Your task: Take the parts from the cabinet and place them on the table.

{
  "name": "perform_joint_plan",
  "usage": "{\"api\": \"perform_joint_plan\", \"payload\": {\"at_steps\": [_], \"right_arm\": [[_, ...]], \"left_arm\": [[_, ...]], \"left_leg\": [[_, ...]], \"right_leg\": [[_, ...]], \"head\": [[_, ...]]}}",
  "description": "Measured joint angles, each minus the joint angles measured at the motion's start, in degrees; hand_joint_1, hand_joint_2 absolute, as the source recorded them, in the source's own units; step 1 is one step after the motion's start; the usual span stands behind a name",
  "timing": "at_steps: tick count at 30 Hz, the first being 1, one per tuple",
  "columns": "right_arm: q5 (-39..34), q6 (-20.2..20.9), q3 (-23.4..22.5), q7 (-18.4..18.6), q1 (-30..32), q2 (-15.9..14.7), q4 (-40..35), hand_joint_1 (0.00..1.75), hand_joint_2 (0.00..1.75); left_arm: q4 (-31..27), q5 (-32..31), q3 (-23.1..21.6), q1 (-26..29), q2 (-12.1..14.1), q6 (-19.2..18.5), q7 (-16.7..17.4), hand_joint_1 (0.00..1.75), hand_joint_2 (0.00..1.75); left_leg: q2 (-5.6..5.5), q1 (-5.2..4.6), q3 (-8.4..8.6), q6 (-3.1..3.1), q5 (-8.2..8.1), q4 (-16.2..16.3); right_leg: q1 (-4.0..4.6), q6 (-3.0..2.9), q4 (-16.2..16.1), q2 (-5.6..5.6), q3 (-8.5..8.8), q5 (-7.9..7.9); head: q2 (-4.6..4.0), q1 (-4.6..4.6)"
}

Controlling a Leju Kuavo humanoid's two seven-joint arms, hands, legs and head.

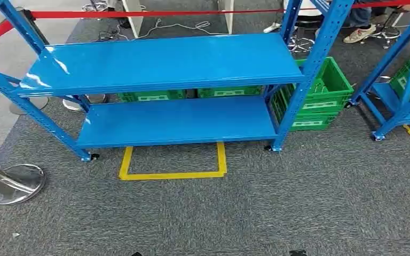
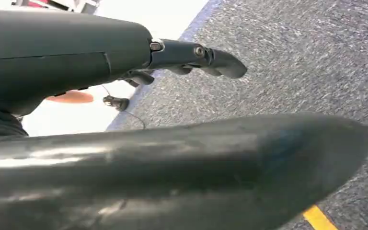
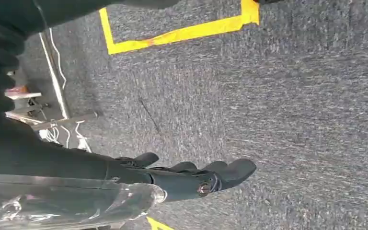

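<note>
Head view is showing a blue rack spanning the upper half of the frame, its two shelves lying level one above the other. Green crates are standing behind it toward the upper right, and a yellow tape outline is lying on the grey carpet at centre, just below the lower shelf.

The left hand is hanging over the carpet with its fingers stretched out and nothing in them. The right hand is hanging the same way, released, with fingers straight.

Where the parts are lying, I cannot tell, so neither their heading nor their long axis can be judged here. Nor can I tell whether the rack is serving as the cabinet or as the table.

In my judgement the scene fits a robot squaring up to a shelf for a part as well as one standing back after setting one down. Either way, doing it well is calling for standing centred on the tape outline, facing the shelf edge squarely, and keeping both arms clear of the blue uprights.
</note>
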Motion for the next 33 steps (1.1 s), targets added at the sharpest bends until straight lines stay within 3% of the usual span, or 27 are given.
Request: {"api": "perform_joint_plan", "payload": {"at_steps": [1,3,4,5,6,8,9,10,11,12,21,33], "right_arm": [[0.2,-0.2,0.1,0.0,0.0,0.0,0.0,0.0,1.75],[0.3,-0.2,0.3,0.1,0.1,0.0,0.0,0.0,1.75],[0.3,-0.2,0.3,0.2,0.2,0.0,0.0,0.0,1.75],[0.4,-0.2,0.3,0.2,0.2,0.0,0.0,0.0,1.75],[0.5,-0.2,0.3,0.2,0.2,0.0,0.0,0.0,1.75],[0.6,-0.2,0.4,0.3,0.1,0.0,0.0,0.0,1.75],[1.0,-0.2,0.6,0.6,0.0,0.0,0.0,0.0,1.75],[1.4,-0.2,0.9,1.1,0.0,-0.2,-0.1,0.0,1.75],[1.7,-0.3,1.2,1.3,0.0,-0.2,-0.1,0.0,1.75],[1.6,-0.7,1.3,1.4,0.1,-0.3,-0.1,0.0,1.75],[0.6,-0.9,1.3,0.8,0.1,-0.2,-0.1,0.0,1.75],[0.5,0.8,1.3,0.7,0.1,-0.2,-0.1,0.0,1.75]], "left_arm": [[0.0,-0.1,0.0,-0.2,0.0,0.0,0.0,0.0,0.0],[0.0,-0.1,0.0,-0.3,0.0,0.0,0.0,0.0,0.0],[0.0,-0.1,0.0,-0.3,0.0,0.0,0.0,0.0,0.0],[0.0,-0.1,0.0,-0.1,0.0,0.0,0.0,0.0,0.0],[0.0,-0.1,0.0,-0.1,0.0,0.0,0.0,0.0,0.0],[0.0,-0.1,0.0,-0.1,0.0,0.0,0.0,0.0,0.0],[0.0,-0.2,0.0,-0.2,0.0,0.0,0.0,0.0,0.0],[0.0,-0.2,0.0,-0.3,-0.4,0.0,0.0,0.0,0.0],[0.0,-0.2,0.0,-0.5,-0.3,0.0,0.0,0.0,0.0],[0.0,-0.2,0.0,-0.4,-0.3,0.0,0.0,0.0,0.0],[0.0,-0.4,0.3,-0.2,-0.3,0.2,0.0,0.0,0.0],[0.0,-0.5,0.4,-0.2,-0.3,0.2,-0.2,0.0,0.0]], "left_leg": [[0.71,0.0,-1.51,-0.25,-2.17,3.2],[1.2,0.02,-6.02,-0.5,-6.55,12.6],[1.21,0.02,-7.9,-0.51,-7.76,16.5],[1.22,0.02,-8.38,-0.49,-7.43,17.4],[1.23,0.01,-7.52,-0.35,-5.71,15.8],[1.36,0.01,-2.98,0.08,-0.77,7.0],[1.67,0.39,-0.55,-0.91,0.99,2.6],[1.68,0.82,0.89,-2.42,0.4,-0.6],[1.32,0.85,0.65,-0.75,0.46,-0.2],[1.37,0.69,0.57,-0.37,0.13,-0.4],[1.35,0.21,0.51,0.43,0.34,-0.4],[1.35,0.17,0.51,0.61,0.49,-0.4]], "right_leg": [[0.02,-0.34,0.0,-0.19,-0.08,-0.02],[0.15,-0.58,0.0,-0.77,-0.25,-0.04],[0.19,-0.58,0.0,-1.03,-0.32,-0.04],[0.21,-0.58,0.0,-1.18,-0.3,-0.04],[0.22,-0.57,0.0,-1.23,-0.27,-0.04],[0.19,-0.51,0.0,-1.28,-0.08,-0.08],[0.47,-0.42,0.1,-1.36,-0.04,-0.22],[1.04,-0.31,0.9,-1.26,-0.43,-0.66],[1.15,-0.53,0.8,-1.25,-0.62,-0.56],[1.21,-0.26,0.6,-1.22,-0.66,-0.46],[0.73,0.81,-0.3,-1.23,-0.2,0.16],[0.71,0.9,-0.3,-1.25,-0.22,0.22]], "head": [[0.0,-0.48],[0.0,-0.46],[0.0,-0.5],[0.0,-0.46],[0.0,-0.48],[0.0,-0.48],[0.0,-0.48],[0.0,-1.03],[0.02,-0.77],[0.02,-0.57],[0.02,-0.41],[0.02,-0.41]]}}
